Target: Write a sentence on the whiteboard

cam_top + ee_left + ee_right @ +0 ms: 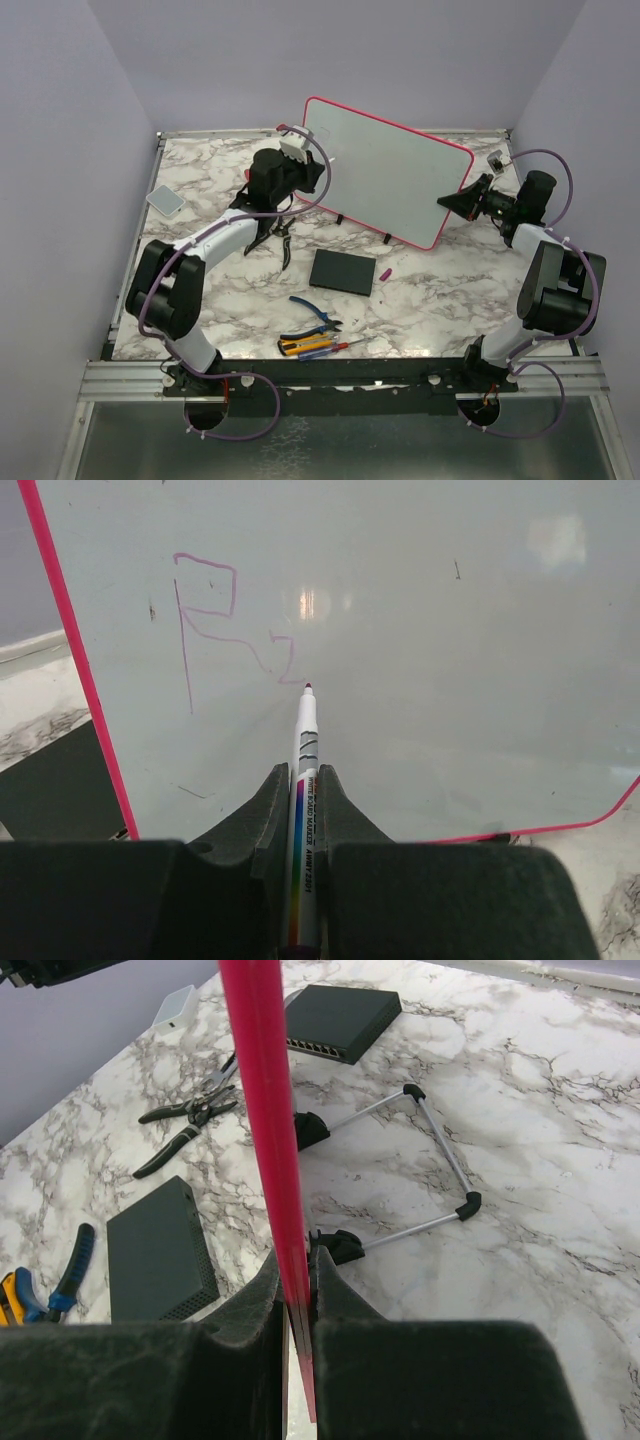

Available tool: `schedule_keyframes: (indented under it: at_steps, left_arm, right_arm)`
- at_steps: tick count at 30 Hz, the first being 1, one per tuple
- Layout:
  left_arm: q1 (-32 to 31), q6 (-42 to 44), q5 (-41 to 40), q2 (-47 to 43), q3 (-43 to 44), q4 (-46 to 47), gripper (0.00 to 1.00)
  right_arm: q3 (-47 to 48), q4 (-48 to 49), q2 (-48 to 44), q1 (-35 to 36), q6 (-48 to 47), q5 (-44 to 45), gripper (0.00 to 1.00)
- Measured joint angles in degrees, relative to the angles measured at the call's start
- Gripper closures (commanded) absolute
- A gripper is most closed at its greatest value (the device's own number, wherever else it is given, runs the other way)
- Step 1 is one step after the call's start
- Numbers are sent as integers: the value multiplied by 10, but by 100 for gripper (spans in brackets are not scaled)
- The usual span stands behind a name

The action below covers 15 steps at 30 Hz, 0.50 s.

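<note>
The whiteboard (pixel 385 170) stands tilted on a wire stand (pixel 440 1160) toward the far middle of the marble table (pixel 440 290). The left gripper (pixel 301 772) has its fingers closed tight on a whiteboard marker (pixel 306 730). The tip sits at the end of the writing (pixel 215 610), a few thin pinkish strokes, and seems to touch the surface. The right gripper (pixel 296 1265) pinches the board's pink-red frame at its right edge.

**A robot test cell in a lab**

Plain pale lilac walls (pixel 60 120) box in a white-and-grey marble-patterned tabletop (pixel 440 300). Two black-and-white robot arms (pixel 200 250) are bolted to a silver aluminium rail (pixel 120 382) at its near edge. Blue-handled pliers (pixel 315 312) lie loose.
</note>
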Motion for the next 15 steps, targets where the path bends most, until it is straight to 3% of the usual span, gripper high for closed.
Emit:
schedule_keyframes:
  at_steps: [15]
  left_arm:
    - [0,-10,-2,-31,5,4,100]
  right_arm:
    - [0,1,0,0,0,0,99]
